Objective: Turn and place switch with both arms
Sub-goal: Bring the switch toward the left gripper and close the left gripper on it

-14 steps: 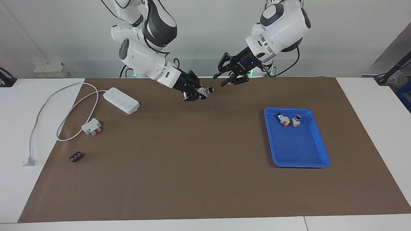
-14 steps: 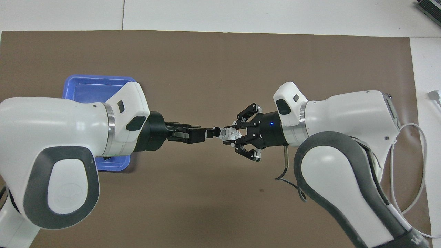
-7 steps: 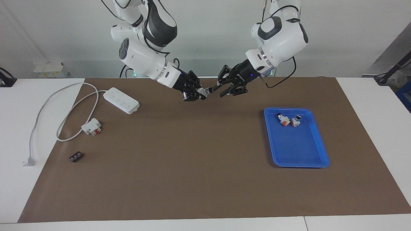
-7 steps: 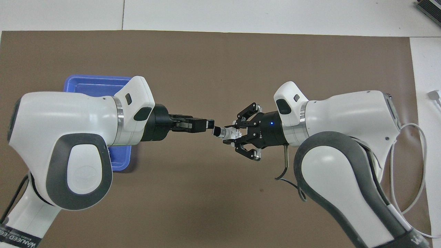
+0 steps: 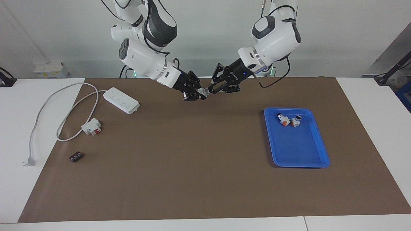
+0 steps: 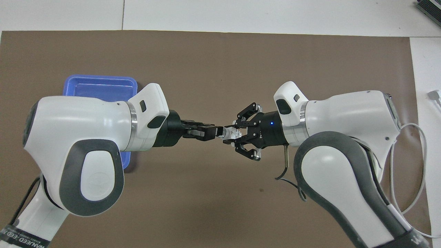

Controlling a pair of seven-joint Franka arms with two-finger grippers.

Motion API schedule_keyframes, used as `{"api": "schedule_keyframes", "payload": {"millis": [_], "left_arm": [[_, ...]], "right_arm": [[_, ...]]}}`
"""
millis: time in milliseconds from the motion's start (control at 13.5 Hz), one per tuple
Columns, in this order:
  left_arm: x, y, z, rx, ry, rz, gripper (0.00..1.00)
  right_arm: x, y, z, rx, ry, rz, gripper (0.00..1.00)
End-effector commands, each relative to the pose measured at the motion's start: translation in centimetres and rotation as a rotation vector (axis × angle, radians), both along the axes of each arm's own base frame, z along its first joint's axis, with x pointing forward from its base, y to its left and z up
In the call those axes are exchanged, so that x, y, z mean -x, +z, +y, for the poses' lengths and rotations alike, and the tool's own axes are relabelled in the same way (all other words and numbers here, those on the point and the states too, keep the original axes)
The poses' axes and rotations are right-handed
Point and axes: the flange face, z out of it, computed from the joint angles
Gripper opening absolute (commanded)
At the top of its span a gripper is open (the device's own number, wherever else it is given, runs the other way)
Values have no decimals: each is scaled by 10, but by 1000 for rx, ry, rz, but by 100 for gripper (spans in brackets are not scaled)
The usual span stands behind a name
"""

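My right gripper [image 5: 197, 94] is shut on a switch [image 5: 203, 92] by its white body and holds it in the air over the brown mat near the robots, knob end toward the left arm. My left gripper [image 5: 212, 89] has reached that knob end, and its fingers stand open around it. In the overhead view the left gripper [image 6: 213, 132] meets the switch [image 6: 227, 133] held in the right gripper [image 6: 236, 133]. Two more switches [image 5: 283, 120] [image 5: 296, 121] lie in the blue tray [image 5: 298, 150].
The blue tray [image 6: 100, 86] sits toward the left arm's end. Toward the right arm's end lie a white power strip [image 5: 121, 100] with its looped cable, a white-and-red block [image 5: 92, 126] and a tiny dark component [image 5: 76, 157].
My left gripper has moved in toward the right gripper, from a gap away to around the switch's knob end. The right gripper has held still with the switch.
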Motion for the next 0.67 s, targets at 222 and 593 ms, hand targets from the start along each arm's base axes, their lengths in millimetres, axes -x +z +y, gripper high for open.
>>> {"api": "schedule_keyframes", "payload": {"millis": [222, 593], "left_arm": [[3, -3, 0, 9, -52, -54, 19], [5, -4, 0, 4, -76, -70, 0]], "right_arm": [[6, 1, -3, 1, 2, -26, 0], [6, 2, -3, 1, 2, -28, 0]]}}
